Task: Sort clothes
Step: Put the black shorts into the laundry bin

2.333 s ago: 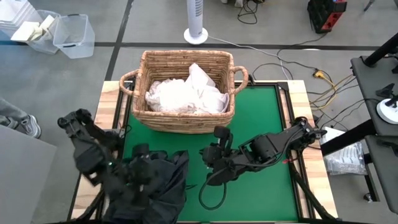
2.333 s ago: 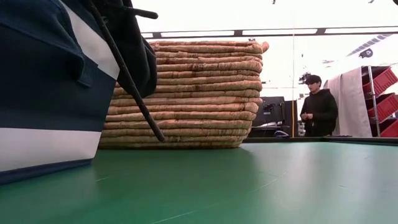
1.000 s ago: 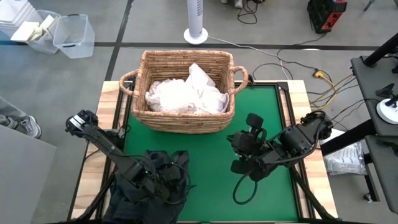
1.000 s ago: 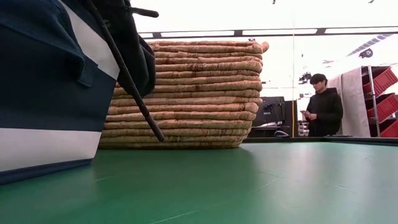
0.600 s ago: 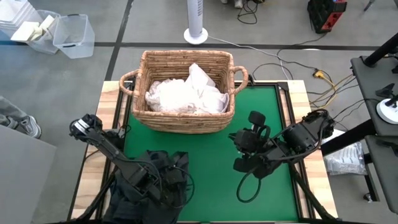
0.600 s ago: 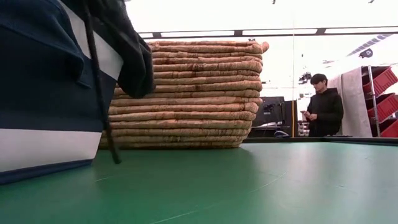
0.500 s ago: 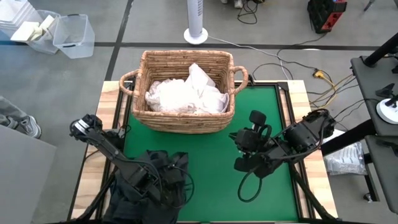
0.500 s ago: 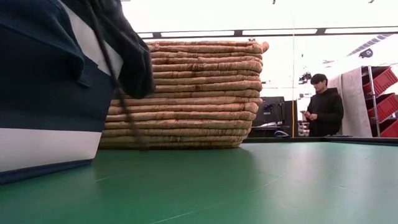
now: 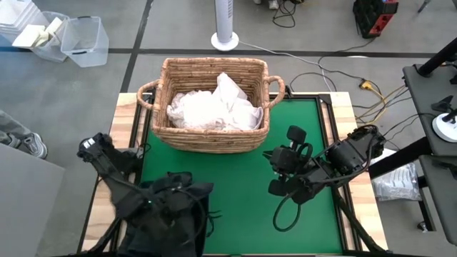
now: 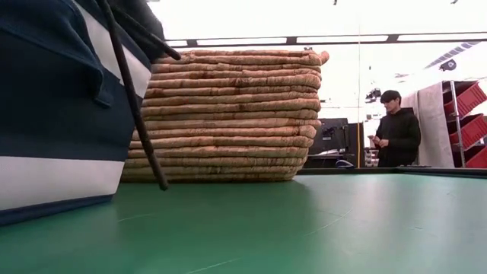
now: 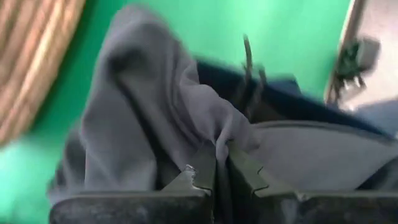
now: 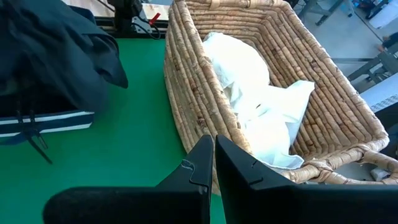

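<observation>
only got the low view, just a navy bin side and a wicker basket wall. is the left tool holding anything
Observer: Yes. Its wrist view shows the left tool shut on a dark grey fabric garment.
Operator: whats inside the basket
Observer: From above, white fabric clothes lie piled in the tan woven wicker basket.
Operator: and the right tool
Observer: The right tool is shut and holds nothing; it is over the green table mat, facing the basket.
</observation>
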{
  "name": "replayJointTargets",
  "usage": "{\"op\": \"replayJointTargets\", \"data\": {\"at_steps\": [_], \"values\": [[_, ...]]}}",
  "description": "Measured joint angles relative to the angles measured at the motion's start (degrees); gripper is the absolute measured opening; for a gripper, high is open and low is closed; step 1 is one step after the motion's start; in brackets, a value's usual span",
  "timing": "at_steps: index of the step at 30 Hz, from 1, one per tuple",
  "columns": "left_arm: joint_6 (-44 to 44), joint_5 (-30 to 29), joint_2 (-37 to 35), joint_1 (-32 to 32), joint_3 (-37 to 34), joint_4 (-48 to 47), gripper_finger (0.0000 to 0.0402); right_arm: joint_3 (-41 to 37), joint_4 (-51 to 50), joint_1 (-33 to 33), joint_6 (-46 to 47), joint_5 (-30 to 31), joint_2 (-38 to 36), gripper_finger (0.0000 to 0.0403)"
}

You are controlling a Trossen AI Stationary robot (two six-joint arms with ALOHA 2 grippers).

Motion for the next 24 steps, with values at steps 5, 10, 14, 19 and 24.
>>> {"op": "replayJointTargets", "data": {"at_steps": [5,10,14,19,24], "values": [[-8.95,7.59,-0.02,-6.07,5.33,-5.69,0.0001,-0.02,0.00,0.00,0.01,-0.02,0.00,0.0012],[-17.91,9.44,-0.11,-11.26,7.05,-5.63,0.0000,-0.02,0.00,0.00,0.02,-0.02,0.00,0.0012],[-21.68,9.98,-0.11,-12.10,3.40,-3.50,0.0000,-0.02,0.00,0.00,0.02,-0.01,0.00,0.0012],[-20.89,9.97,-0.11,-10.77,-4.23,2.41,0.0000,-0.04,0.00,0.00,0.04,0.00,0.00,0.0012],[-23.72,9.81,-0.11,-9.95,-10.96,3.80,0.0000,-0.07,0.00,0.00,0.57,-0.02,0.00,0.0012]]}}
